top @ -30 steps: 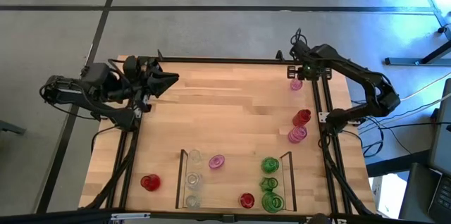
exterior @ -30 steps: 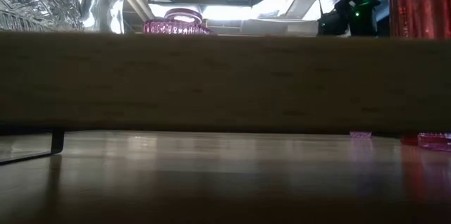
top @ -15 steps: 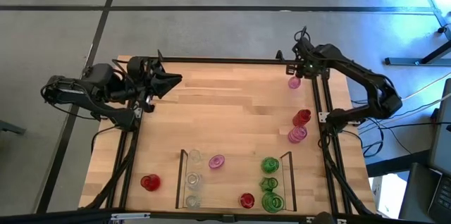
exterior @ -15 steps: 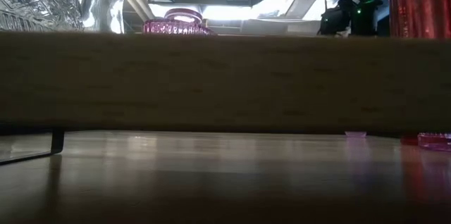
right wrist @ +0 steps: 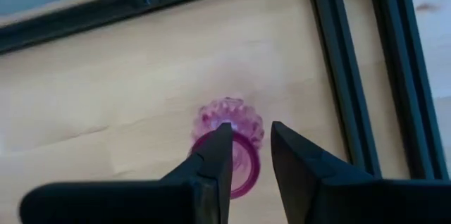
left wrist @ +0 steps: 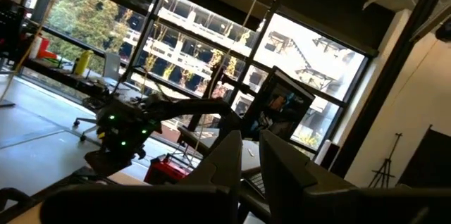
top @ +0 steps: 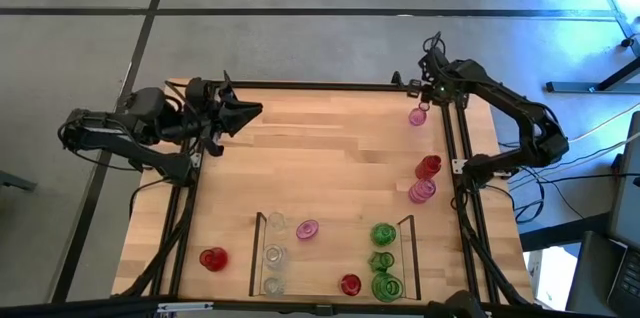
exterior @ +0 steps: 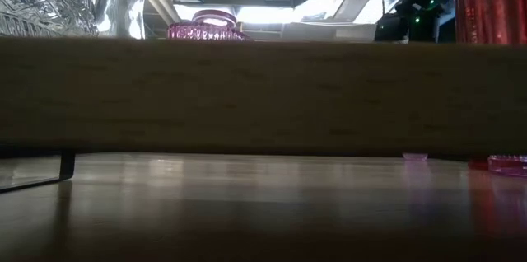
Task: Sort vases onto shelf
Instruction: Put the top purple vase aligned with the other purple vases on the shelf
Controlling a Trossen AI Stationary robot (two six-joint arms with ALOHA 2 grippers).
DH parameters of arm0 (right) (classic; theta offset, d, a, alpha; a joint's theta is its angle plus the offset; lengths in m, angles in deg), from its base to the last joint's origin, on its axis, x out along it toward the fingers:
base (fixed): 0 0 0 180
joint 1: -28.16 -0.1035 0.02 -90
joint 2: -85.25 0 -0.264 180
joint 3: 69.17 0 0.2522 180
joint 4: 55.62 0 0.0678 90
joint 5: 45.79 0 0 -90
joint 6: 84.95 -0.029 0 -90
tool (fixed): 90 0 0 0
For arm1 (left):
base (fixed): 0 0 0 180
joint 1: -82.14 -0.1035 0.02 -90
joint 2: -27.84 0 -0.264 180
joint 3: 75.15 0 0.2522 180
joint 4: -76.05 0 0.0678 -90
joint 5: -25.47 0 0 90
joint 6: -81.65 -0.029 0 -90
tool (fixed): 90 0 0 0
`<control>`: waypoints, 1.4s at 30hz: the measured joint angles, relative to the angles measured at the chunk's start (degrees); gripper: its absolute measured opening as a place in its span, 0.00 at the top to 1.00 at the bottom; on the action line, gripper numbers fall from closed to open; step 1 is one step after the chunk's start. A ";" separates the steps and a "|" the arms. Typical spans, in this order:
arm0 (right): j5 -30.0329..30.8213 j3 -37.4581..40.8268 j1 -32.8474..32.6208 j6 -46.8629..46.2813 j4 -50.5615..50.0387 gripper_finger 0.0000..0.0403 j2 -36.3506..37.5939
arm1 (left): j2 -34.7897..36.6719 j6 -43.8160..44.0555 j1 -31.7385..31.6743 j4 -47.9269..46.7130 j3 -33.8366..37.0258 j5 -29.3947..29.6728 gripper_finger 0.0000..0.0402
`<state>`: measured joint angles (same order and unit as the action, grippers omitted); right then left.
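A small pink vase (top: 417,116) stands at the table's far right, and my right gripper (right wrist: 248,134) is part open over its mouth from above. Its foot (exterior: 414,156) shows low over the table in the low view. A red vase (top: 428,166) and another pink vase (top: 421,191) stand by the right edge. The shelf (top: 258,248) at the near edge holds clear, pink, green and red vases. One red vase (top: 212,258) stands on the table to its left. My left gripper (top: 255,111) hovers at the far left, with a narrow gap and nothing between its fingers. My right gripper is at the pink vase's mouth rim (right wrist: 243,171), not yet closed on it, coming steeply from above. One finger (right wrist: 220,143) lies over the mouth and the other (right wrist: 282,143) stands outside the rim. The vase's ribbed body (right wrist: 229,115) shows below the fingertips. Whether its foot is off the table I cannot tell.
A black frame rail (top: 455,158) runs along the table's right side close to the small pink vase, and another (top: 310,85) along the far edge. Bare wood (top: 320,158) lies in the table's middle between the arms and the shelf.
My right gripper has tipped and rolled a little while staying over the pink vase. The vase has shifted slightly toward the table's left with it.
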<state>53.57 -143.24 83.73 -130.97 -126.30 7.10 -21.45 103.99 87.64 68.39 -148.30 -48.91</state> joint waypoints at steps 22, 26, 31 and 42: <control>-1.32 -0.18 -1.98 1.73 -3.08 0.78 -3.68 | -0.38 0.19 -0.40 0.61 0.00 -0.77 0.89; 0.67 -0.02 -4.29 1.26 -3.42 0.78 -2.36 | -0.38 0.20 -0.40 0.61 -0.01 -0.75 0.89; 1.58 -0.04 -5.47 0.37 -4.47 0.78 -2.08 | -0.38 0.18 -0.40 0.61 0.00 -0.75 0.89; 2.44 0.28 -7.39 -1.93 -6.04 0.78 0.00 | -0.38 1.14 -0.40 0.63 -0.01 -0.73 0.89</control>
<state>56.00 -142.96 76.34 -132.89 -132.34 7.10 -21.83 105.13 87.24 69.01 -148.31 -49.64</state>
